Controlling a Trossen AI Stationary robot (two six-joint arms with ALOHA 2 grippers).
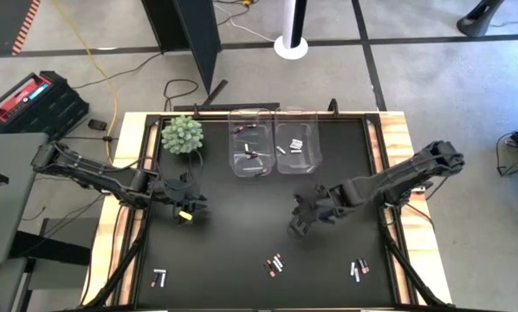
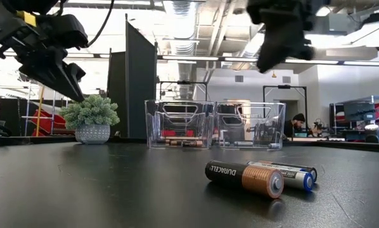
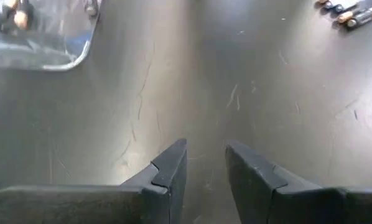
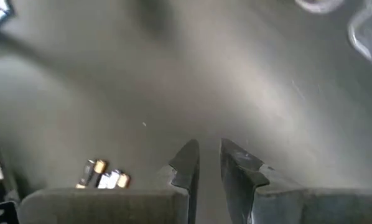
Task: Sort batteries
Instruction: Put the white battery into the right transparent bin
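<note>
High view: left claw [image 1: 187, 211] apart, empty; right claw [image 1: 299, 224] narrowly apart, empty; bare mat [image 1: 242, 217] between.

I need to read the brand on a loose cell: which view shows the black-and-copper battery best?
The low view: the black-and-copper battery lies close to the lens, label readable, a blue-tipped cell behind it. The high view shows the loose cells only as tiny specks; both wrist views show small distant clusters, and which cell is which cannot be told.
</note>
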